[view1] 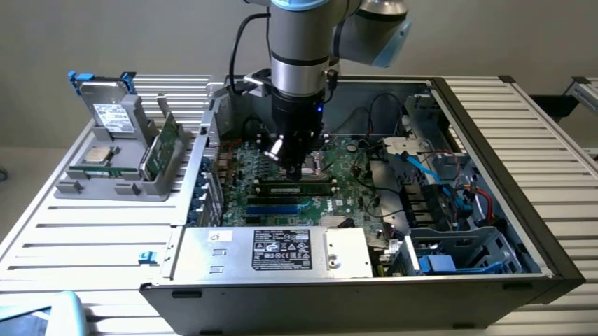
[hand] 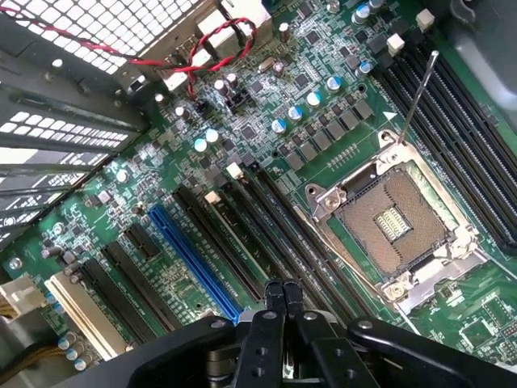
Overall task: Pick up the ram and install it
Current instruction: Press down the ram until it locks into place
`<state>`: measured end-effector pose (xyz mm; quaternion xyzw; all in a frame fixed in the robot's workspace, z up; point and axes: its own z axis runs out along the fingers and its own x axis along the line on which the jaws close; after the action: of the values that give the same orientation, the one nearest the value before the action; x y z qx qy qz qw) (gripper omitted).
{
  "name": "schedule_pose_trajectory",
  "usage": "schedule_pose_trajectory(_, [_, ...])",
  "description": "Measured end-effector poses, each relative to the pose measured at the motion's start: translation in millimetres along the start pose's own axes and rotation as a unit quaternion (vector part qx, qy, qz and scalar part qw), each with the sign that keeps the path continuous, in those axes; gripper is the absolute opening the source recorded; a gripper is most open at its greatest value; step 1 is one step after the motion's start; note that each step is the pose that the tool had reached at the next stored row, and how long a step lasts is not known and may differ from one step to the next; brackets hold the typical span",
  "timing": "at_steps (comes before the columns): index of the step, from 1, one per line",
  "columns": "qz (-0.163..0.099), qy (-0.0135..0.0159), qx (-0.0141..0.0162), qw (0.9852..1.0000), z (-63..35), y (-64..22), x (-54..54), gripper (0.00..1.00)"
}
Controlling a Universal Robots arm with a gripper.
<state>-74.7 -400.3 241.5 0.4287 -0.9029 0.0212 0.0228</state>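
We are hovering our gripper [hand: 283, 293] low over the motherboard [view1: 351, 164] inside the open computer case [view1: 505, 133], its fingers pressed together with nothing between them. The ram [view1: 297, 187] is sitting in a memory slot just at six o'clock of the gripper [view1: 291, 170] in the exterior view. The empty processor socket [hand: 396, 222] is lying near the fingertips

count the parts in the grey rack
4: a labelled drive at the back, a silver chip in front, a long green stick before the chip, a green card upright nearest the case. More may be hidden.
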Motion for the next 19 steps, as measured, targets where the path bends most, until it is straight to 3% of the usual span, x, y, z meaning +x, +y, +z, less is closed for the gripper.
schedule_pose_trajectory(6, [0.035, -0.0006, -0.0012, 0.9994, 0.0, 0.0, 0.0, 0.11])
schedule_pose_trajectory(10, [0.064, -0.0002, -0.0028, 0.9979, 0.1, 0.0, 0.0, 0.11])
schedule_pose_trajectory(15, [0.102, 0.0005, -0.0048, 0.9948, 0.6, 0.0, 0.0, 0.11])
schedule_pose_trajectory(19, [0.132, 0.001, -0.0066, 0.9912, 1.1, 0.0, -0.1, 0.11])
